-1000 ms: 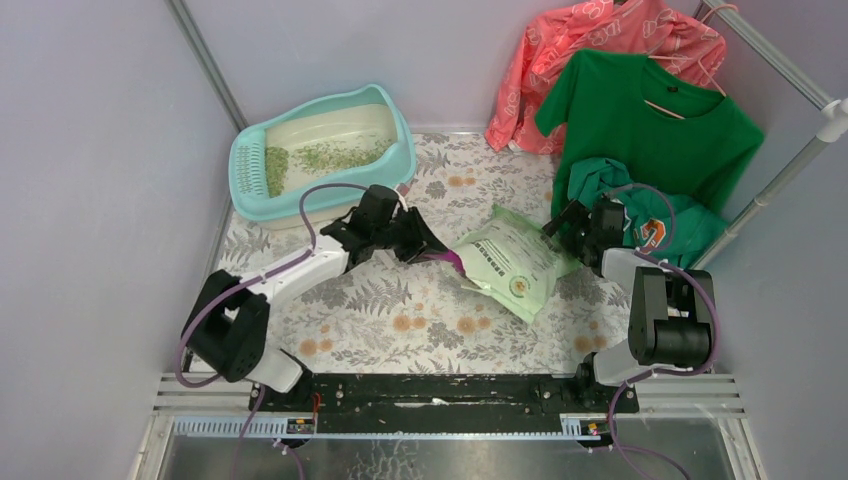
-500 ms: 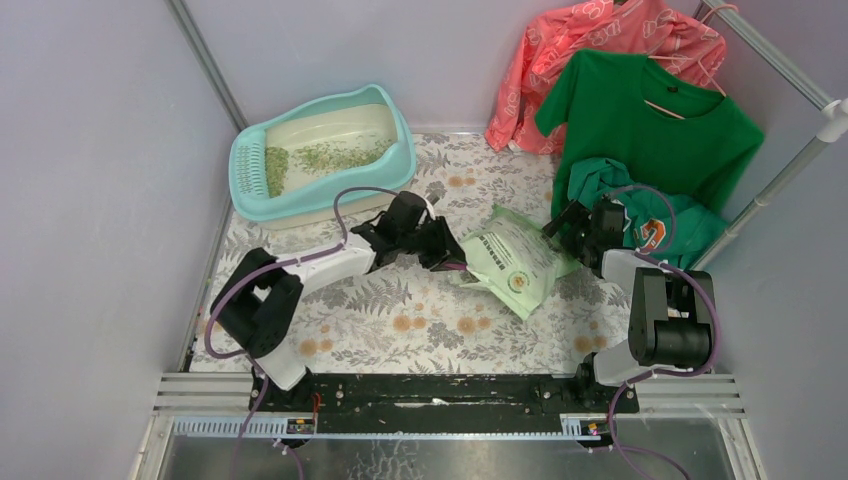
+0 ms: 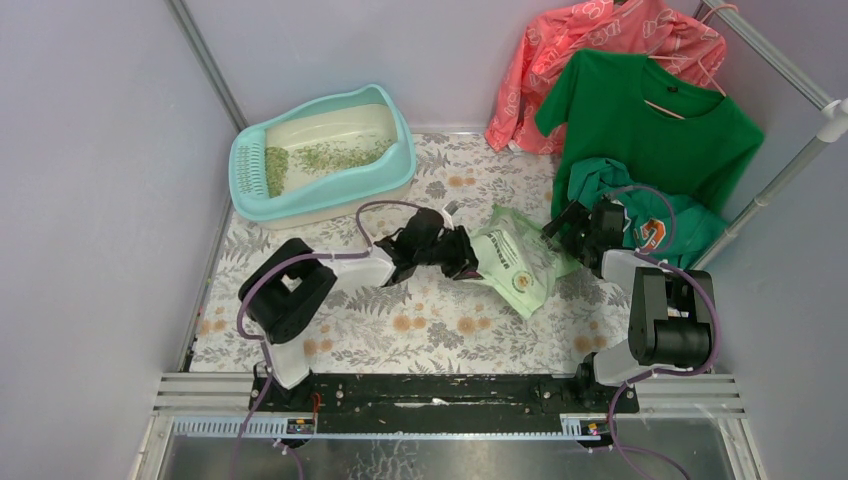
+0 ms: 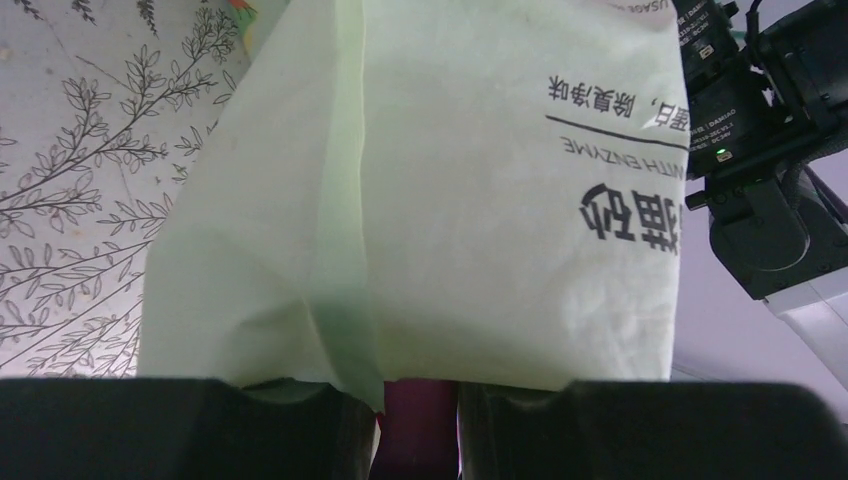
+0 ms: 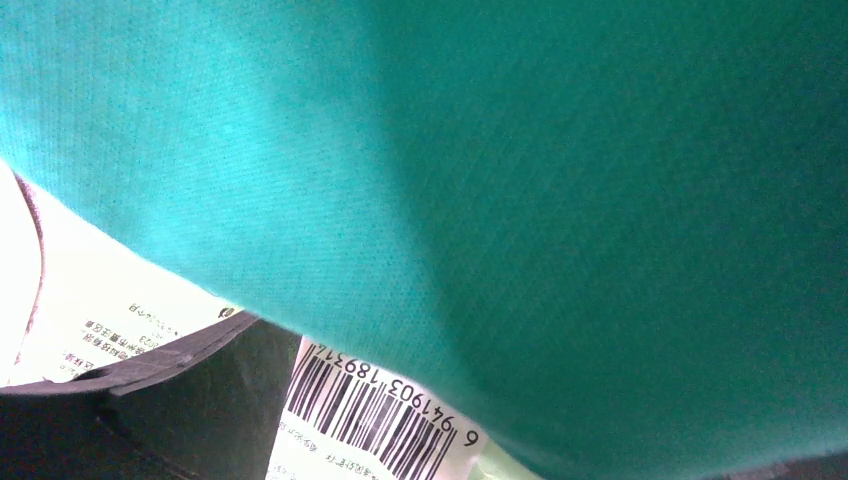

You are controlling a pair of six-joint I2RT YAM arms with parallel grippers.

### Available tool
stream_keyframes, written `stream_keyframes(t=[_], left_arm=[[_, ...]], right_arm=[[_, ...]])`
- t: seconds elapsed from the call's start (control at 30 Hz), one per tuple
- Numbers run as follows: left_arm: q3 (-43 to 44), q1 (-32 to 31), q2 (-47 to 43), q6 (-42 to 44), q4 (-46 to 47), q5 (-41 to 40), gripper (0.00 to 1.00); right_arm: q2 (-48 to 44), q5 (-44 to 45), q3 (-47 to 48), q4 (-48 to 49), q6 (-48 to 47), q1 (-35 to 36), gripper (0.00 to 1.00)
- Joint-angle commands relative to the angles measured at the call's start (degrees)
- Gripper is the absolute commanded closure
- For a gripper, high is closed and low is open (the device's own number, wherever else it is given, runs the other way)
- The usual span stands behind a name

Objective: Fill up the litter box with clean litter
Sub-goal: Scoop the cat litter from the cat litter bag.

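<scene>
Your left arm [image 3: 345, 268] stretches low across the table [image 3: 400, 325], left gripper [image 3: 468, 257] clamped on the purple scoop [image 4: 415, 432] under the bag [image 3: 515, 265], your right gripper [image 3: 561, 226] gapes at the bag's far edge, and litter [image 3: 335, 155] sits in the litter box [image 3: 300, 206], back left.

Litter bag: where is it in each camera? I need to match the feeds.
Top external: litter bag lies mid-table, right of centre.
Left wrist: fills most of the frame, above the purple handle pinched at the bottom edge.
Right wrist: only its barcode corner, bottom, under teal cloth.
Shared landmark: the right arm beyond the bag, at the left wrist view's right edge.
</scene>
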Motion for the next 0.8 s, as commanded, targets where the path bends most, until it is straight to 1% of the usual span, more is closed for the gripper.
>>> stream_keyframes(t=[0.0,0.07,0.2,0.33,0.4,0.57,0.77], left_arm=[[-4.8,-2.1,2.2,-3.8,13.0,-1.3,0.95],[-7.5,-2.2,2.5,-5.5,18.2,-2.1,0.95],[-13.5,-2.3,3.6,-9.7,32.6,-3.9,0.95],[-17.5,-2.4,5.3,-13.2,45.9,-4.5,0.95],[-18.8,-2.4,5.9,-14.4,51.1,-4.6,0.95],[-22.3,-2.3,5.5,-15.4,58.8,-5.2,0.95],[-27.2,-1.1,2.7,-15.9,62.4,-5.0,0.95]], right_arm=[[2.2,-0.7,-1.9,-7.1,0.8,0.3,0.01],[2.2,-0.8,-1.8,-7.1,0.8,0.3,0.01],[2.2,-0.8,-1.9,-6.9,0.8,0.3,0.01],[2.2,-0.9,-2.0,-6.8,0.8,0.3,0.01],[2.1,-1.0,-2.1,-6.6,0.9,0.3,0.01],[2.1,-1.0,-2.3,-6.6,0.8,0.3,0.01],[2.1,-1.2,-2.4,-6.5,0.7,0.3,0.01]])
